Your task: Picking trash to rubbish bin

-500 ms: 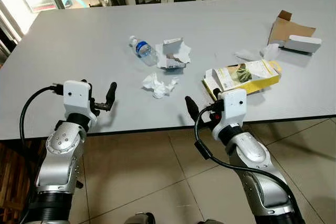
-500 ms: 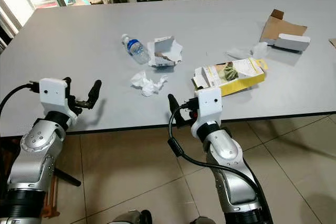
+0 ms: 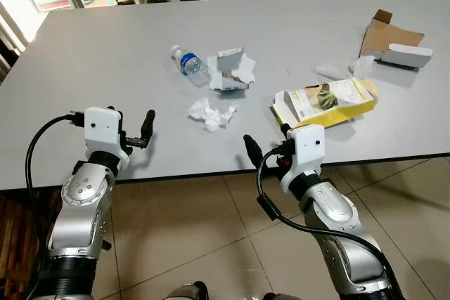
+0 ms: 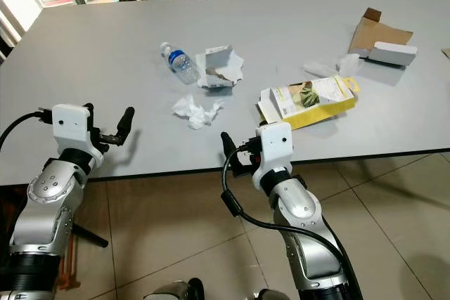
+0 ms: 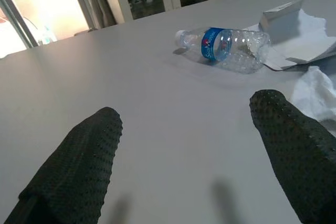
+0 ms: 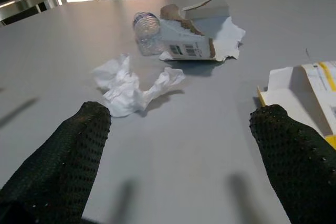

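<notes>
Trash lies mid-bench: a plastic bottle (image 3: 190, 66), a torn white box (image 3: 230, 72), crumpled tissue (image 3: 211, 113) and a yellow carton (image 3: 325, 102). Your left gripper (image 3: 143, 132) and right gripper (image 3: 264, 151) hover at the bench's (image 3: 105, 47) near edge, fingers spread wide, empty.

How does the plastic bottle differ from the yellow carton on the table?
The plastic bottle is clear, with a blue label; the yellow carton is opaque printed card. The bottle is the smaller and looks whole, while the carton is bigger and torn open at one end. The bottle lies ahead of the left gripper; the carton lies just beyond the right gripper. Both lie on their sides on the grey table, ungrasped.
</notes>
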Available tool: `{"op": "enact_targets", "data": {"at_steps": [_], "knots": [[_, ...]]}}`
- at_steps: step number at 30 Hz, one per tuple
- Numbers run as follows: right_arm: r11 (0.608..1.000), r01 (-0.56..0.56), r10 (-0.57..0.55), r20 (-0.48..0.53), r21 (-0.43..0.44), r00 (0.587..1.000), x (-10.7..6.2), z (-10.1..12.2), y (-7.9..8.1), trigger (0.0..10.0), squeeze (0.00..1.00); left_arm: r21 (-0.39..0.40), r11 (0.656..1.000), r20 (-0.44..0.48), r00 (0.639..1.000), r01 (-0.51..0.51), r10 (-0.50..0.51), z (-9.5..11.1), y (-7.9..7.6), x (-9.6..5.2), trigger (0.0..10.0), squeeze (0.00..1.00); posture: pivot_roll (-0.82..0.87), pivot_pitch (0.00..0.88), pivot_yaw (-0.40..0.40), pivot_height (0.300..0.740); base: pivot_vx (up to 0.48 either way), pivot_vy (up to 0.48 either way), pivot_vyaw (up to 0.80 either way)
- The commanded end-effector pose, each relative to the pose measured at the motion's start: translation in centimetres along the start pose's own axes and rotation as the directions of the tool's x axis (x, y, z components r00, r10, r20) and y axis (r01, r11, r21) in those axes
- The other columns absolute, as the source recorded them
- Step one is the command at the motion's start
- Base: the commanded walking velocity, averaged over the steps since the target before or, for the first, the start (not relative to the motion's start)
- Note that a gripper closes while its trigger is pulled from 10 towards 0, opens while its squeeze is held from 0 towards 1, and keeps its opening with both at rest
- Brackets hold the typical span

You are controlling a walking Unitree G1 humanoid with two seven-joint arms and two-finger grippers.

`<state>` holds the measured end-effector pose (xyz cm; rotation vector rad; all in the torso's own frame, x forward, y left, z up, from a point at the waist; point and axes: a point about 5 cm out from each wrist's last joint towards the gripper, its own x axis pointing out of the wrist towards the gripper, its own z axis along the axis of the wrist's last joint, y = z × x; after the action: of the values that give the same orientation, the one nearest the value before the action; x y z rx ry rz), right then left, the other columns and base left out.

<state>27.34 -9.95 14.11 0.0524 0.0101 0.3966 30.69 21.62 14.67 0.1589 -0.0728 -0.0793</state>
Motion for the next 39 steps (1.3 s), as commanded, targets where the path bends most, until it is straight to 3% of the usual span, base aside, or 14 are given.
{"op": "enact_targets", "data": {"at_steps": [1,10,23,34,39], "knots": [[1.0,-0.017,0.017,0.006,0.006,1.0,0.0,0.1,0.3,10.0,0.0,0.014,1.0,-0.013,1.0,-0.007,0.007,-0.1,0.1,-0.1,10.0,0.0,-0.01,0.16,0.064,0.74,0.48,0.0,0.0],[1.0,-0.027,0.027,0.006,0.006,1.0,-0.2,0.0,0.5,10.0,0.0,0.013,1.0,-0.011,1.0,-0.016,0.017,0.0,0.1,0.0,10.0,0.0,-0.02,0.159,0.067,0.74,0.461,0.0,0.0],[0.999,-0.043,0.043,0.001,0.012,0.999,-0.4,-0.1,0.9,10.0,0.0,0.005,1.0,-0.01,1.0,-0.013,0.013,-0.1,-0.3,-0.1,10.0,0.0,-0.02,0.166,0.067,0.74,0.0,0.0,0.0],[0.995,-0.093,0.094,-0.011,0.043,0.996,0.1,-0.3,2.0,10.0,0.0,0.026,0.999,-0.019,0.999,-0.033,0.033,0.1,0.7,-0.5,10.0,0.0,0.01,0.193,0.061,0.74,0.0,0.0,0.0],[0.992,-0.107,0.108,-0.017,0.063,0.994,1.0,-0.6,2.0,10.0,0.0,0.048,0.997,-0.022,0.998,-0.056,0.057,0.4,1.9,-1.2,10.0,0.0,0.05,0.226,0.062,0.74,0.0,0.0,0.0]]}}
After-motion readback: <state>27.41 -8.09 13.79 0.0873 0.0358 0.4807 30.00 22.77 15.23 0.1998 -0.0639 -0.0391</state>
